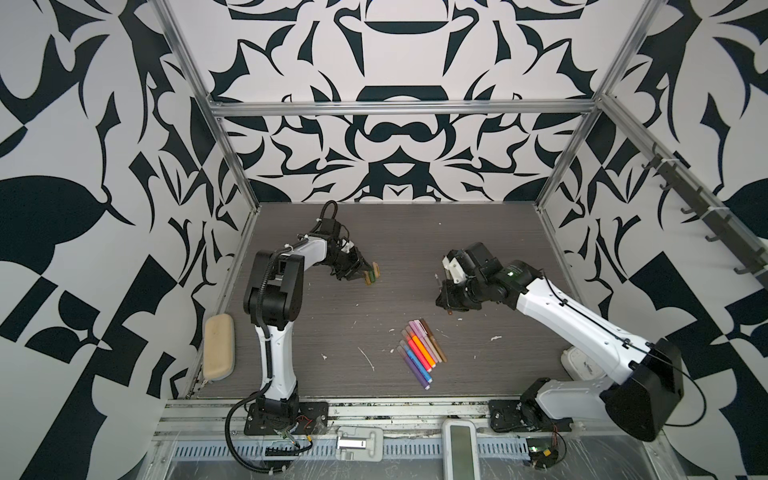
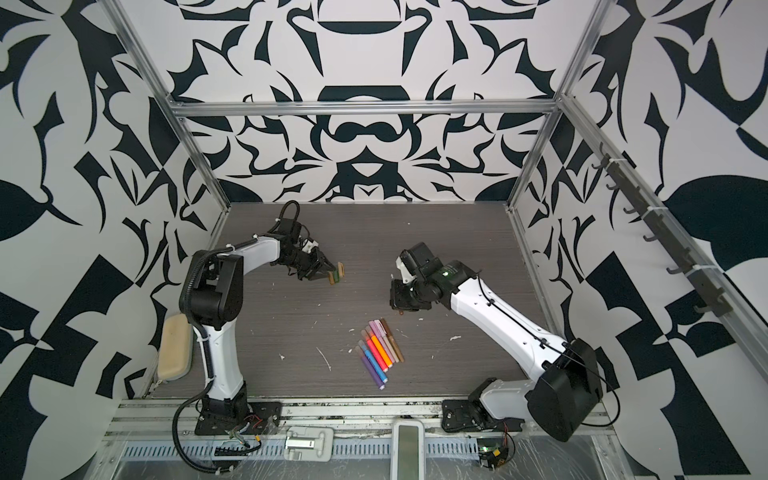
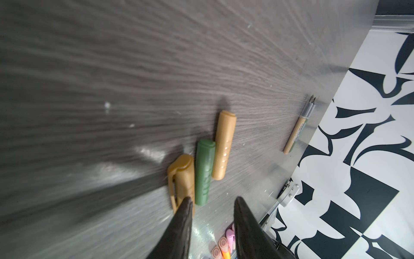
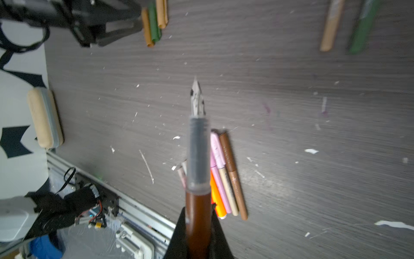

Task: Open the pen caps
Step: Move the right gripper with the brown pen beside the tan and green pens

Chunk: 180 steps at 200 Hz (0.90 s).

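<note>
Pen caps (image 3: 203,172), brown, green and tan, lie apparently touching.

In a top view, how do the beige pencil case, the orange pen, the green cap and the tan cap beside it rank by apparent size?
1. beige pencil case, clearly largest.
2. orange pen.
3. green cap and tan cap: both tiny and alike here, so I do not rank them.

Three pen caps (image 3: 203,172) side by side — left pincer (image 3: 212,203) spread nearby
</note>
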Each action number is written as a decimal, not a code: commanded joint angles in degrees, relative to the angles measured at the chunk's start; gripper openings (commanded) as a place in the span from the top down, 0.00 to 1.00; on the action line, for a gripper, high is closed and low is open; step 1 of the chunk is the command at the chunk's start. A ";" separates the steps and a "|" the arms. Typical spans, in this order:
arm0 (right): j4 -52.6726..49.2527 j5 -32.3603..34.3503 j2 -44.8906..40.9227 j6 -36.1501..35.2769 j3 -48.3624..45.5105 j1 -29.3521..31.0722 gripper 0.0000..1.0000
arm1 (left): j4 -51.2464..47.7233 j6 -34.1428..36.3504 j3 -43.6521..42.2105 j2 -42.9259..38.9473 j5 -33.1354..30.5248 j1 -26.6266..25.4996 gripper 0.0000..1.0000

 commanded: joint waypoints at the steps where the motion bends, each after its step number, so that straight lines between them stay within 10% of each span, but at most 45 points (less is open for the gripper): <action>1: 0.79 4.28 -0.04 -2.98 1.48 -6.20 1.00 | -1.92 0.22 1.64 -2.94 0.42 -0.19 0.65; 79: 8.97 4.77 23.65 -16.81 9.53 -22.79 1.00 | -6.16 4.08 -6.90 -18.39 -1.86 2.94 0.66; 180: 14.08 -3.11 35.71 -18.57 14.90 -25.79 1.00 | -2.09 3.21 -17.97 -28.24 -2.30 9.39 0.66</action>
